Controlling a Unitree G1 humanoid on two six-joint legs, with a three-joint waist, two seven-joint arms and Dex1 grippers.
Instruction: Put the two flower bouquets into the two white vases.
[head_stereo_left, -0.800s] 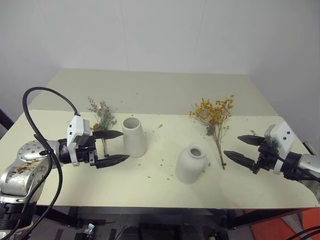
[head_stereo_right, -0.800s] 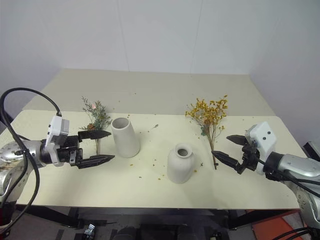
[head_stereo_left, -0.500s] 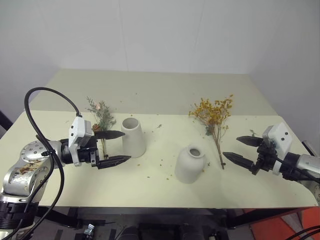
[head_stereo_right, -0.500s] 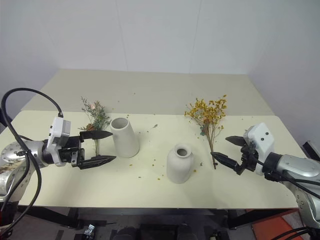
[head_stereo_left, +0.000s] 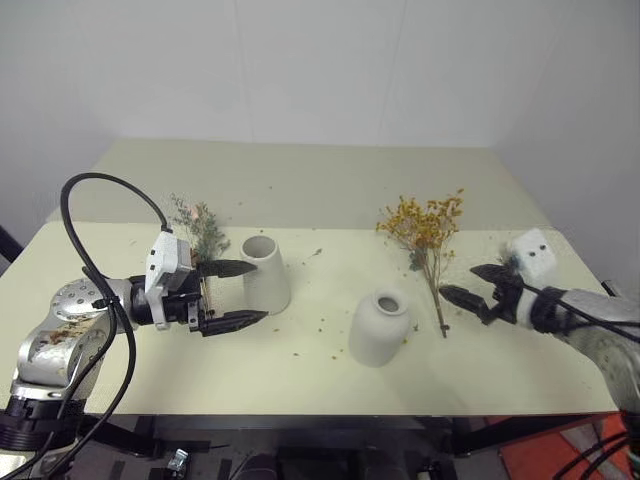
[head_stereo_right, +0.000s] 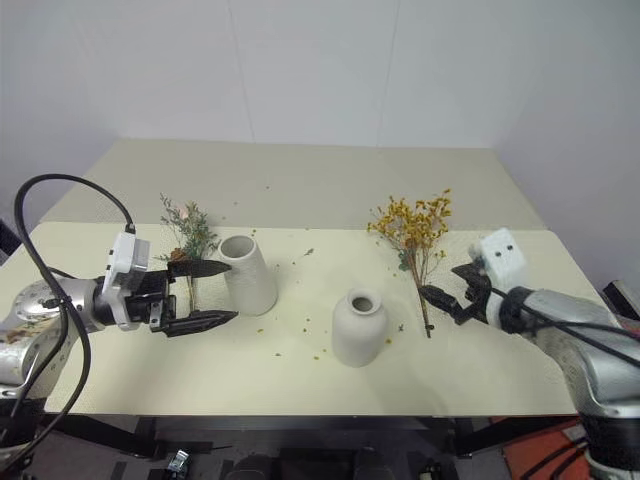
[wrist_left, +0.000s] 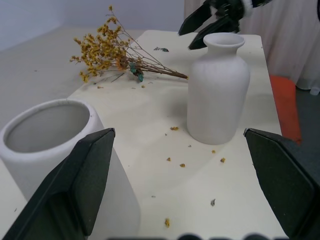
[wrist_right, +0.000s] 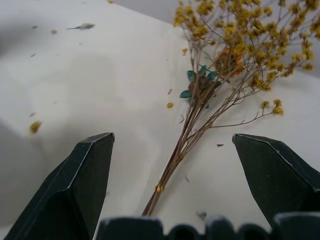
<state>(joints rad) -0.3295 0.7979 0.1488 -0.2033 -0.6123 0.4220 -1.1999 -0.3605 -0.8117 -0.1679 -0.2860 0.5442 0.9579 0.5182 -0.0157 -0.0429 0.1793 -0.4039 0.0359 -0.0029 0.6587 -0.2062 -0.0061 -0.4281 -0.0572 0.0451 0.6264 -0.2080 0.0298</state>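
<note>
Nothing is placed yet. Taking the squat vase (head_stereo_left: 381, 327) as landmark, the yellow bouquet (head_stereo_left: 430, 235) lies on the table (head_stereo_left: 300, 190) just right of it, the right hand (head_stereo_left: 472, 286) wide open and empty at its stems. Left of it stands the tall vase (head_stereo_left: 266, 273); beyond that lies the green sprig (head_stereo_left: 201, 228), with the left hand (head_stereo_left: 234, 295) likewise open and empty.

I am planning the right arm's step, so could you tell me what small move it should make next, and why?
Probably ease the right gripper forward and down, then close on the thin brown stems of the bushy yellow-orange bouquet. Its black fingers stand open on either side of the stems, which lie flat on the cream table, not yet held.
</note>
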